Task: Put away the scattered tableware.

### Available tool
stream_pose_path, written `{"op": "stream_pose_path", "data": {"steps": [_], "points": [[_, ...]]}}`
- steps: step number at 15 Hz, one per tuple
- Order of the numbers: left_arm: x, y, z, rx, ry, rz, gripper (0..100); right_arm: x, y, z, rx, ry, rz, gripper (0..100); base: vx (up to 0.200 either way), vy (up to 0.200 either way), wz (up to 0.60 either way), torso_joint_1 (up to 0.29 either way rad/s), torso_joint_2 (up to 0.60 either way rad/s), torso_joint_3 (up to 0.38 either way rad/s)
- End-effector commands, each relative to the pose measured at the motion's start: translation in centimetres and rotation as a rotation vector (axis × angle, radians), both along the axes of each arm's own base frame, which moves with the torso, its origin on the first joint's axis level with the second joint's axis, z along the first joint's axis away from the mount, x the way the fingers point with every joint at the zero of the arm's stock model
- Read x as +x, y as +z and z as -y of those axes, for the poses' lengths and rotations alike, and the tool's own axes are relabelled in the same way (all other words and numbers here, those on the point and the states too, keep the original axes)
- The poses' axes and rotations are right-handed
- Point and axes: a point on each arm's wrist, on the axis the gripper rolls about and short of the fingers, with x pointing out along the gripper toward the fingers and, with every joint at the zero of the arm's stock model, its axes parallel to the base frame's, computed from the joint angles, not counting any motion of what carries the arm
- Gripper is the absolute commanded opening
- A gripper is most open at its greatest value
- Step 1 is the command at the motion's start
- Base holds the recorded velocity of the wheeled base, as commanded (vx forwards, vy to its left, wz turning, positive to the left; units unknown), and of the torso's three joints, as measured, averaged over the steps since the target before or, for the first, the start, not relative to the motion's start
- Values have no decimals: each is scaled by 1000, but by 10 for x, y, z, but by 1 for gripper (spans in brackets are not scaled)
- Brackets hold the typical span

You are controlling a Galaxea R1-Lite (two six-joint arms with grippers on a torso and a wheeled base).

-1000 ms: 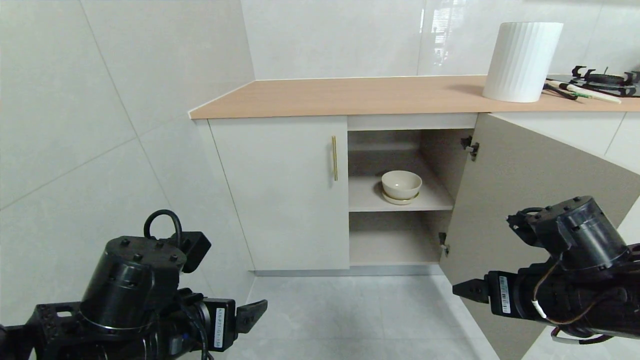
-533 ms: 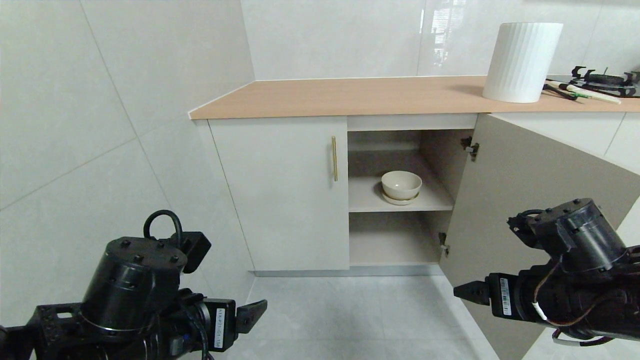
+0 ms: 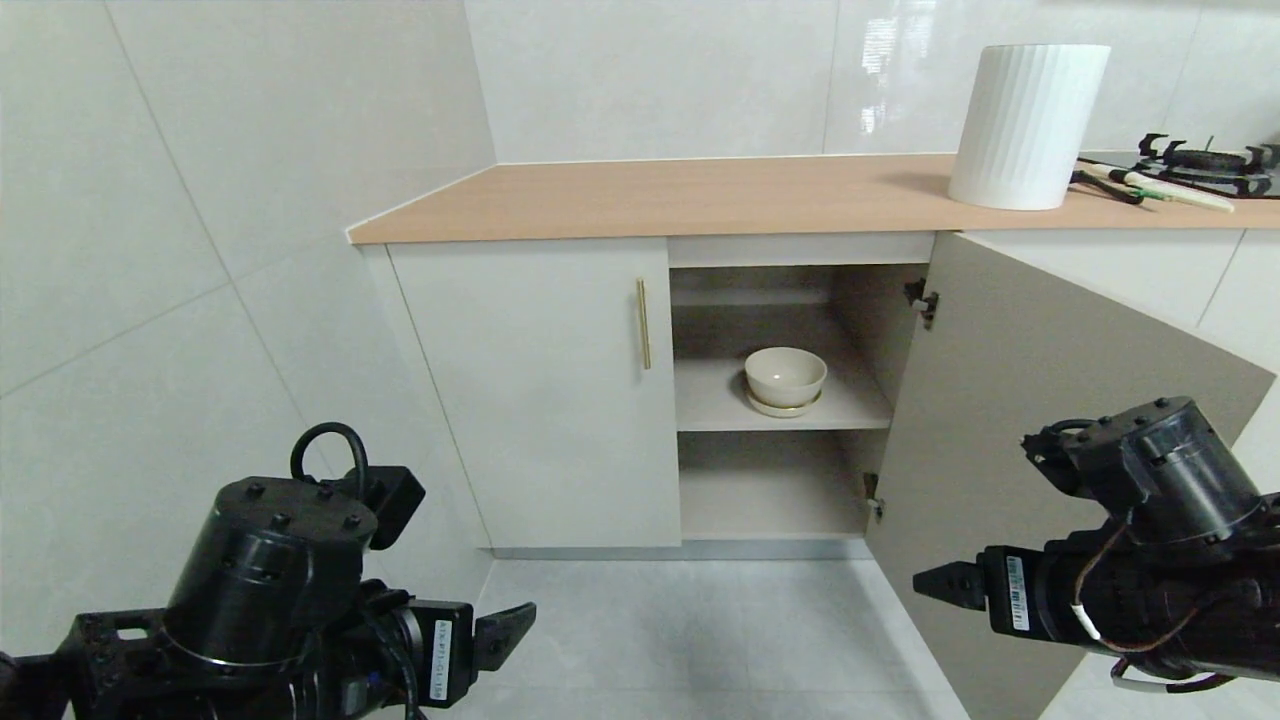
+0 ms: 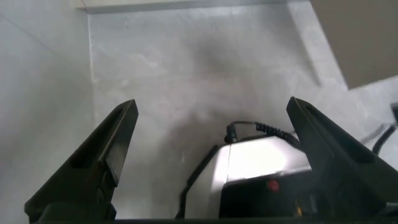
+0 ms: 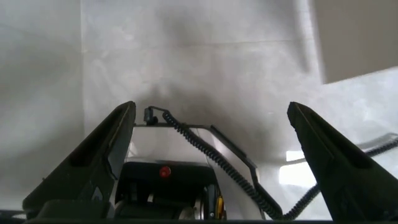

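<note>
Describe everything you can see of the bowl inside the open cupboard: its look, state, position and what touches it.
The bowl is round, cream-coloured and smooth with a slight sheen, so it looks ceramic. It stands upright, mouth up, and the part of its inside that shows looks empty. It rests on a small plate of similar colour, whose rim shows beneath it. Both sit on the upper shelf of the cupboard, whose door stands open. Nothing else touches it.
</note>
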Motion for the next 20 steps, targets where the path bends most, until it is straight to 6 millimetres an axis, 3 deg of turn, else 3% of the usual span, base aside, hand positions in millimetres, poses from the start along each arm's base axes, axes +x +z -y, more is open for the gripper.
{"op": "stream_pose_path", "data": {"steps": [1,8,10,15,17,20], "points": [[0,-1,0,2,0,-3,100,1,0,2,0,-10,1,100,0,-200,0,-2,2,2],[1,-2,1,3,-1,-7,100,15,10,36,-73,-145,-117,100,0,-200,0,1,-1,4],[0,-2,0,4,-1,-8,100,20,14,55,-123,-177,-142,100,0,-200,0,5,2,0],[1,-2,0,4,1,-8,100,41,26,114,-168,-372,-147,100,0,0,0,0,0,0],[1,-2,0,4,1,-8,100,54,23,121,-152,-409,-103,100,0,0,0,0,0,0],[1,-2,0,4,1,-8,100,78,5,117,-87,-464,-69,100,0,0,0,0,0,0]]}}
